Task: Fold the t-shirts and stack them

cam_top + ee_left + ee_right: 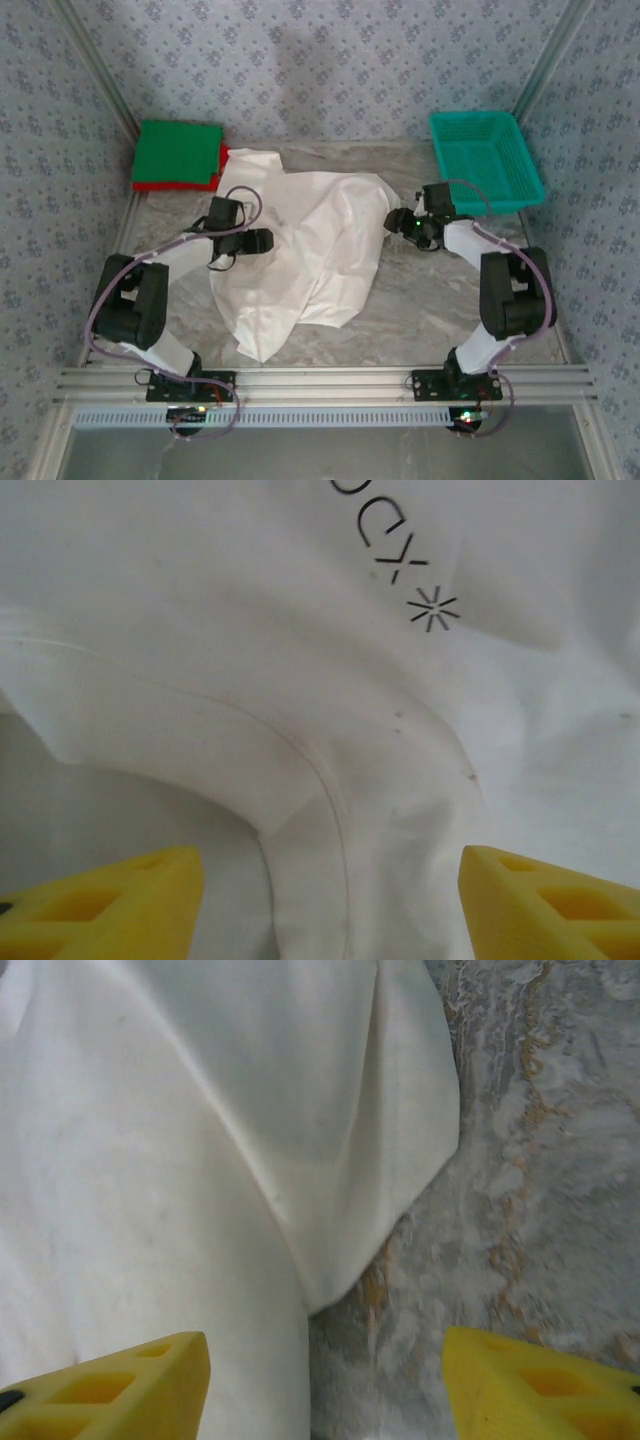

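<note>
A large wrinkled off-white t-shirt (pixel 300 250) lies spread across the middle of the table. A green t-shirt (pixel 178 152), folded square, rests on a folded red one (pixel 150 186) at the back left. My left gripper (pixel 268 240) hovers over the white shirt's left side. In the left wrist view it (pixel 330 910) is open, yellow fingers (pixel 110 905) wide apart over a curved seam and black print (pixel 420 580). My right gripper (pixel 393 220) is at the shirt's right edge. It (pixel 325 1390) is open, straddling the cloth edge (pixel 340 1260) and bare table.
A teal mesh basket (pixel 487 158) stands at the back right, just behind the right arm. The marble table top (pixel 440 300) shows bare to the right of the white shirt. Patterned walls and metal rails close in the table on all sides.
</note>
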Motion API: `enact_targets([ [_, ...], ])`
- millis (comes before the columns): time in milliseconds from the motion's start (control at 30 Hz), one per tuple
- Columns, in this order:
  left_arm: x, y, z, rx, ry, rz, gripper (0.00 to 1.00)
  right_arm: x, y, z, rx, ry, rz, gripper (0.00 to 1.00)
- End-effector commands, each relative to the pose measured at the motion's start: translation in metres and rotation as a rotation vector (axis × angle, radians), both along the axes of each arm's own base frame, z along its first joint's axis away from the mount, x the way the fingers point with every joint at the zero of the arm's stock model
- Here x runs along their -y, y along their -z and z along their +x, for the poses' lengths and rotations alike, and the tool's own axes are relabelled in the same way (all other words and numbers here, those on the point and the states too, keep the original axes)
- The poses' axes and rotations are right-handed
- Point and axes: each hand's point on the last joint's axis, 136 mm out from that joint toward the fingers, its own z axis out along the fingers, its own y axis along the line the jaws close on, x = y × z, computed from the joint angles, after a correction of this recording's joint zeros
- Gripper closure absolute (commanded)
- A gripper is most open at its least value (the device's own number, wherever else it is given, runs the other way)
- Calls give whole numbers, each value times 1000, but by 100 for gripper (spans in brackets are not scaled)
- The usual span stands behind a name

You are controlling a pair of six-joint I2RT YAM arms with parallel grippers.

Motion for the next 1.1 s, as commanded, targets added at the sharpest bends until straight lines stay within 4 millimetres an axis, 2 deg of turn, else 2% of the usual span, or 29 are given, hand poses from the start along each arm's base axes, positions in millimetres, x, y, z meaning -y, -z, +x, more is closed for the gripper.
enact_targets([
  [0,2,8,11,26,-18,-18,34,-13,-8,28,50,45,89,38],
  [167,9,16,17,30,-8,-44,53,-26,-10,36,68,17,63,38],
  [200,8,18,18,31,-5,-38,66,-27,-9,37,69,15,64,39],
  [267,4,20,18,31,-14,-18,83,-26,-9,36,71,21,63,39],
  [300,3,17,19,34,-17,-12,95,-25,-9,35,71,24,59,39],
  [333,0,14,19,39,-23,-5,100,-23,-9,33,71,29,55,39],
  [467,-18,-23,19,111,-77,54,100,-6,-3,28,50,83,22,39],
  [600,-61,-59,18,153,-194,109,100,11,4,30,14,128,34,38],
  [700,-93,-69,16,144,-285,105,100,15,5,33,4,133,47,38],
  [867,-92,-71,11,120,-247,91,100,10,13,33,-20,132,68,38],
  [967,-105,-59,7,92,-275,130,100,5,25,37,-44,130,90,38],
  [1067,-117,-46,5,58,-334,113,100,-10,31,47,-51,96,129,40],
])
